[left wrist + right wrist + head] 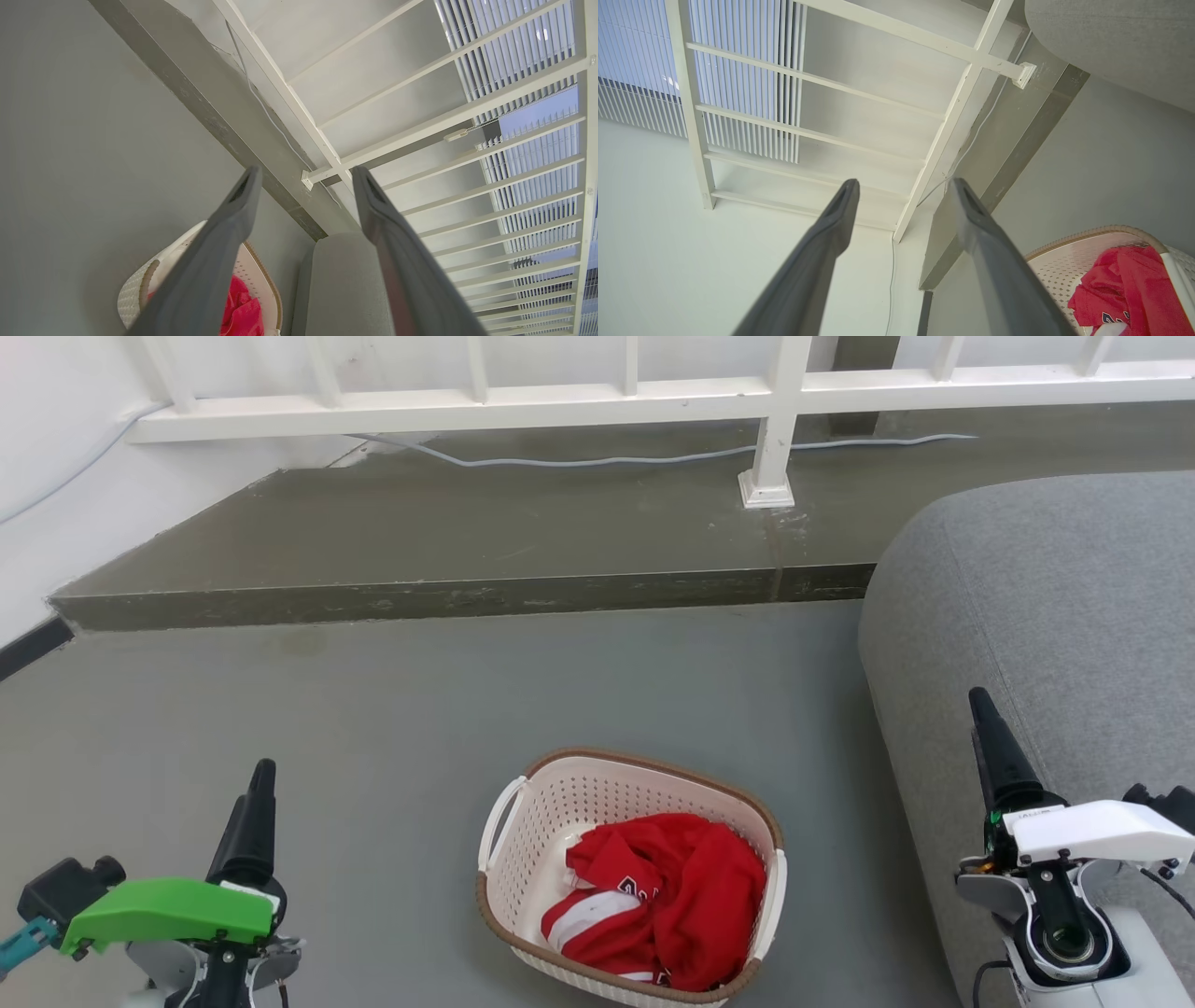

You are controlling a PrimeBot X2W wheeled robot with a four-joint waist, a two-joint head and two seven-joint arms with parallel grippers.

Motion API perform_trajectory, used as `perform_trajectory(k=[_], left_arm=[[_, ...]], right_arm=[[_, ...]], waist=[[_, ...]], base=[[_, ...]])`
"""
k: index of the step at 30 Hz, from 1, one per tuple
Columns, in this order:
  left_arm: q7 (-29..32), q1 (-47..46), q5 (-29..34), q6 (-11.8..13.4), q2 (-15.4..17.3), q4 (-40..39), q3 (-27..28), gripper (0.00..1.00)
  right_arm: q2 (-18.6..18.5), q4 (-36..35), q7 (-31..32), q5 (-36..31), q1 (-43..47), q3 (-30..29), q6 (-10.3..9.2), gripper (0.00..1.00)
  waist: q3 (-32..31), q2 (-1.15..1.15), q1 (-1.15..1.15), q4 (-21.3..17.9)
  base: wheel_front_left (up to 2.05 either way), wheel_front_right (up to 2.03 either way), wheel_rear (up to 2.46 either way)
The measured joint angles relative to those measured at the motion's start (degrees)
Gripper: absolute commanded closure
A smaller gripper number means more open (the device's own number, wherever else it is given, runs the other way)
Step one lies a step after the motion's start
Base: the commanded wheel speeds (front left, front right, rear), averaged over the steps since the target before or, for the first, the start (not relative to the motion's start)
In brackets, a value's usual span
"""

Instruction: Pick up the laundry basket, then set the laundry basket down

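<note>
The grey floor [373,709] is spreading out before the robot, and a grey sofa [1046,616] is standing at its right. The laundry basket [560,812] is sitting on the floor between the two arms, near the sofa but apart from it, and is holding a crumpled red jersey [672,887]. I am judging it light and stiff, with smooth plastic that may slip, so the two white side handles [497,821] are looking like the best hold. The left gripper [303,179] and the right gripper [903,189] are hovering well apart from it, both with jaws spread and empty.
</note>
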Motion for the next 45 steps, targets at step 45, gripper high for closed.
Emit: perform_trajectory(k=[45], left_arm=[[-9.14,0.11,40.55,3.57,1.14,-3.93,-4.89,0.00]], right_arm=[[-2.46,0.21,-9.18,-38.73,-2.27,6.47,-2.14,0.00]], waist=[[-0.21,0.00,0.00,-0.88]], base=[[0.00,0.00,0.00]])
